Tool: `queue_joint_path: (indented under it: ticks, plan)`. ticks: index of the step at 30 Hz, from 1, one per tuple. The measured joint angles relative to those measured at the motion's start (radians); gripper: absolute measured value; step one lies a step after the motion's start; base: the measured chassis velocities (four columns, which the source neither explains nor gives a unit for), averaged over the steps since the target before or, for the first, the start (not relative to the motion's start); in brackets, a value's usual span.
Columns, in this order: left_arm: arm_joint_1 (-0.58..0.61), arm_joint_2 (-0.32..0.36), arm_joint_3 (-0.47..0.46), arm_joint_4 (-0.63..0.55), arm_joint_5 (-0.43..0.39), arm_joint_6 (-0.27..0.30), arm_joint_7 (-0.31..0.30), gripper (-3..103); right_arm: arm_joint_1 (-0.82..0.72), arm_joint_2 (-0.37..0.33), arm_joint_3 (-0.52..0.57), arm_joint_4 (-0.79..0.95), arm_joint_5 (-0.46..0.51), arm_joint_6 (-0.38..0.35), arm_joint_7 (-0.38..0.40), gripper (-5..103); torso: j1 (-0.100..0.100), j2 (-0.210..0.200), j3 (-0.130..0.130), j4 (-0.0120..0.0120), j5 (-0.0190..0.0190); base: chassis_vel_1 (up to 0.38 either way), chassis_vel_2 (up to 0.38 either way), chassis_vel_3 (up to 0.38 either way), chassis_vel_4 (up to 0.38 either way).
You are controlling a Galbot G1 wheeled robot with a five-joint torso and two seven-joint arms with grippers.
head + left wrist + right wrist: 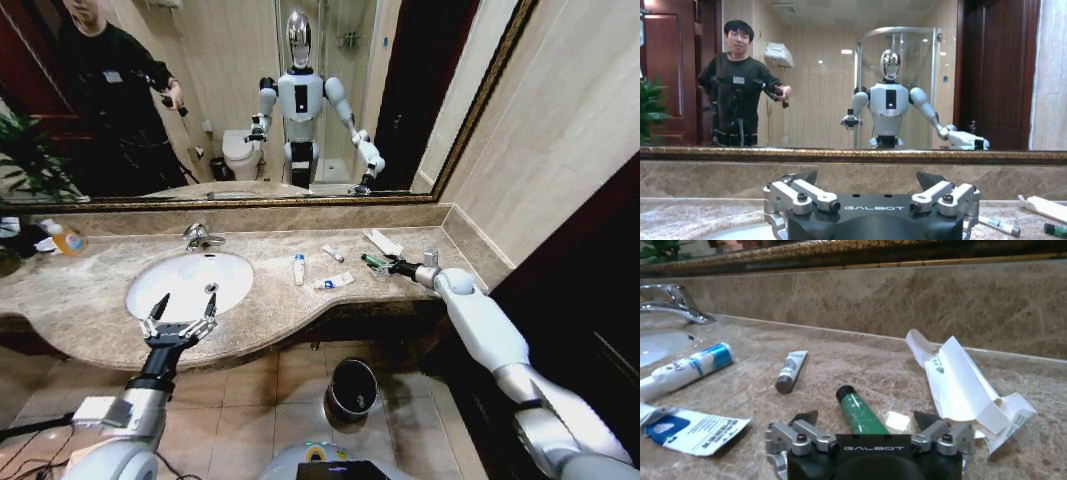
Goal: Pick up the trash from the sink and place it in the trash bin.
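The small green tube (859, 412) lies flat on the tabletop (100, 290), well to the faucet's (200, 236) right; it looks light, soft and slick, best pinched across its body. The right hand (867, 421) hovers over it, spread wide and empty. The head view shows the left hand (180, 318), likewise spread and empty, over the sink (190, 283), and the bin (352, 386) on the floor.

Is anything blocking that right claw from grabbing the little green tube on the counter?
Nothing visible. The right gripper is open, and the green tube lies on bare countertop between its fingers; the white packet lies off to one side.
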Motion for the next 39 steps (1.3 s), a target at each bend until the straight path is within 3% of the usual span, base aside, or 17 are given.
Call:
queue_joint_path:
  ticks: [2,8,10,11,13,16,17,19,21,25,31,39]
  plan:
    - [0.0,0.0,0.0,0.0,0.0,0.0,0.0,100,0.0,0.001,0.0,0.0,0.0,-0.002,0.004,92,0.0,0.0,0.0,0.0,0.0,0.0,0.0,0.0,0.0]
    - [0.0,0.0,0.0,0.0,0.0,0.0,0.0,100,-0.014,-0.005,-0.003,0.025,0.001,-0.009,0.03,65,0.0,0.0,0.0,-0.0001,0.0,0.0,0.0,0.0,0.0]
    - [0.0,0.0,0.0,0.0,0.0,0.0,0.0,100,-0.015,-0.006,-0.003,0.027,0.001,-0.01,0.031,65,0.0,0.0,0.0,-0.0001,0.0,0.0,0.0,0.0,0.0]
    - [0.0,0.0,0.0,0.0,0.0,0.0,0.0,100,-0.017,-0.007,-0.003,0.031,0.0,-0.013,0.032,54,0.0,0.0,0.0,-0.0001,0.0001,0.0,0.0,0.0,0.0]
    - [0.0,0.0,0.0,0.0,0.0,0.0,0.0,100,-0.017,-0.007,-0.003,0.033,0.0,-0.014,0.032,54,0.0,0.0,0.0,-0.0001,0.0001,0.0,0.0,0.0,0.0]
    - [0.0,0.0,0.0,0.0,0.0,0.0,0.0,100,-0.02,-0.007,-0.005,0.041,0.0,-0.018,0.04,37,0.0,0.0,0.0,-0.0001,0.0001,0.0,0.0,0.0,0.0]
    - [0.0,0.0,0.0,0.0,0.0,0.0,0.0,100,-0.02,-0.007,-0.005,0.041,0.0,-0.018,0.04,37,0.0,0.0,0.0,-0.0001,0.0001,0.0,0.0,0.0,0.0]
    - [0.0,0.0,0.0,0.0,0.0,0.0,0.0,100,-0.023,-0.006,-0.006,0.046,0.0,-0.018,0.043,26,0.0,0.0,0.0,-0.0001,0.0001,0.0,0.0,0.0,0.0]
    - [0.0,0.0,0.0,0.0,0.0,0.0,0.0,100,-0.023,-0.006,-0.007,0.047,0.0,-0.018,0.043,26,0.0,0.0,0.0,-0.0001,0.0001,0.0,0.0,0.0,0.0]
    - [0.0,0.0,0.0,0.0,0.0,0.0,0.0,100,-0.032,-0.006,-0.003,0.066,0.002,-0.017,0.055,9,0.0,0.0,0.0,-0.0001,0.0002,0.0,0.0,0.0,0.0]
    - [0.0,0.0,0.0,0.0,0.0,0.0,0.0,100,-0.068,-0.031,0.025,0.175,0.07,-0.035,0.116,6,0.0,0.0,0.0,-0.0001,-0.0004,0.0,0.0,0.0,0.0]
    - [0.0,0.0,0.0,0.0,0.0,0.0,0.0,100,-0.256,-0.115,0.116,0.476,0.194,-0.027,0.317,6,0.0,0.0,0.0,0.0,0.0003,0.0,0.0,0.0,0.0]
